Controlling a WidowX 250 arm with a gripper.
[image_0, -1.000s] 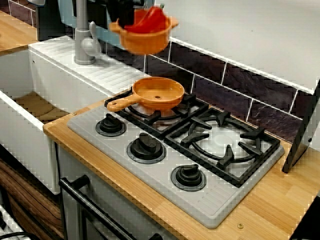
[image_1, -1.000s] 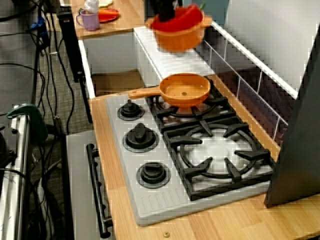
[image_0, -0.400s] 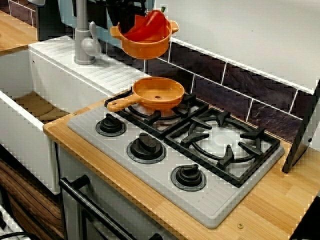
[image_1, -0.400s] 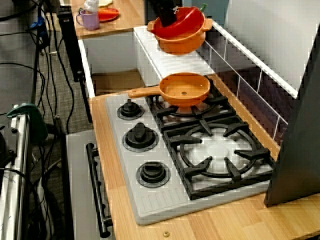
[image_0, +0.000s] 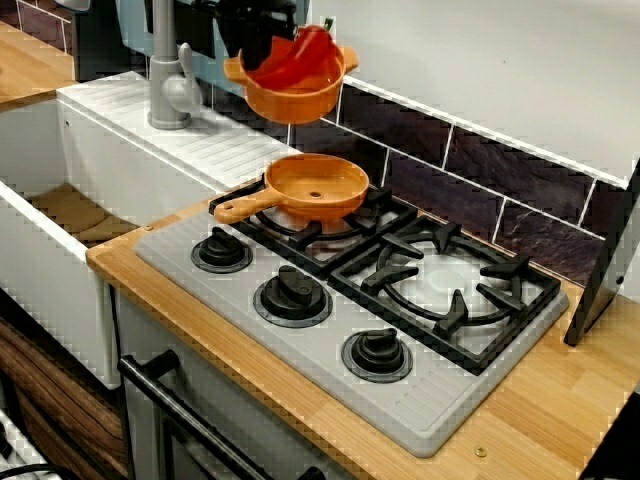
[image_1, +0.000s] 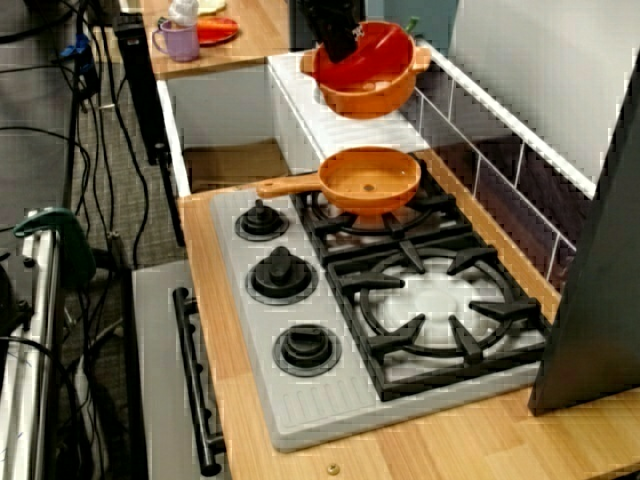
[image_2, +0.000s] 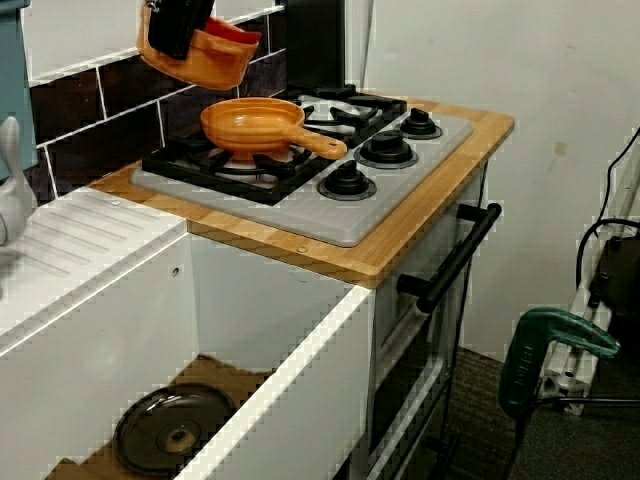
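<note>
1. Nearest, in the front view: the black oven handle (image_0: 190, 415), then three knobs (image_0: 292, 293) in a row along the grey stove top (image_0: 420, 405), set in a wooden counter (image_0: 540, 420).
2. Behind the knobs are two black grates. The right grate (image_0: 450, 285) carries nothing. The left one carries an orange frying pan (image_0: 318, 187), sitting flat, with its handle pointing out toward the sink side and front.
3. An orange pot (image_0: 292, 88) hangs in the air above the frying pan, well apart from it. It is offset toward the tiled wall (image_0: 500, 195) and the sink side, and tilted. Its two ear handles line up roughly across the counter.
4. A red piece (image_0: 300, 55) lies inside the pot, heaped against one wall. A green tip shows at the top.
5. The gripper (image_0: 258, 35) is dark and comes down from above at the pot's sink-side rim. The jaws are clamped on that rim and bear the pot's weight. The gap between the fingers is hidden by the pot.
6. The view from the sink side confirms this: the gripper (image_2: 180, 30) is on the pot's near rim, and the pot (image_2: 205, 62) is above and wall-ward of the pan (image_2: 250, 125).
7. Farther off stand a grey faucet (image_0: 165, 70) and a ribbed draining board (image_0: 190, 135). A dark lid (image_2: 178, 433) lies in the sink.
</note>
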